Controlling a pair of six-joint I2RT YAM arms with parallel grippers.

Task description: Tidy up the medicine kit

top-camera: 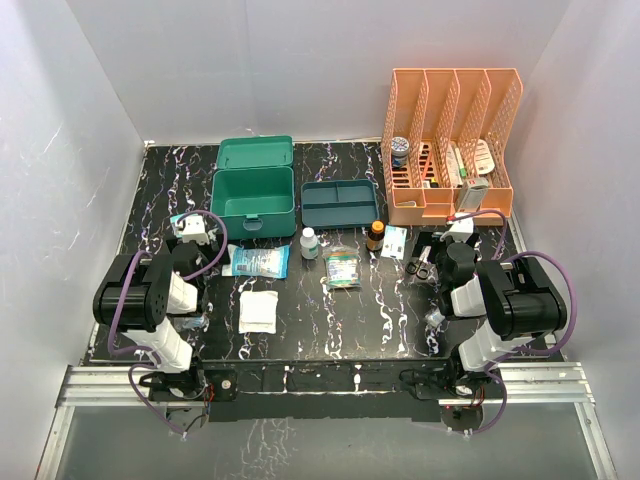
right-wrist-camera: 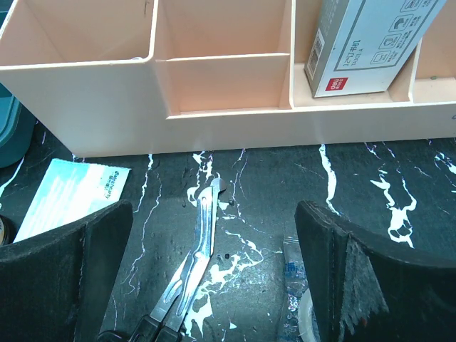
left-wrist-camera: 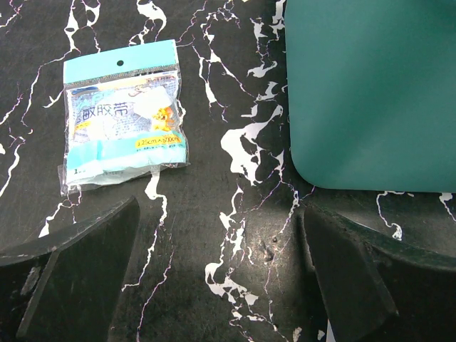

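Plainly, the medicine kit (top-camera: 253, 203) sits on the far left half of the tabletop (top-camera: 330, 320). Its lid is thrown back toward the rear wall, its long axis runs left to right, and its latch side faces the arms. The left gripper (top-camera: 190, 232) hovers just beside the kit's near left corner, fingers spread wide and holding nothing. Its wrist view shows a teal rounded corner to one side and the blue packet (top-camera: 257, 262) to the other. So the left arm is much the nearer one, and the open box lies a short way ahead and to its right. The right gripper (top-camera: 458, 228), likewise spread and empty, hangs well apart from the kit, in front of the orange rack (top-camera: 450, 140) and over the scissors (right-wrist-camera: 192, 271). The loose supplies lie between the two arms; I judge the packet the left arm's handiest first load.
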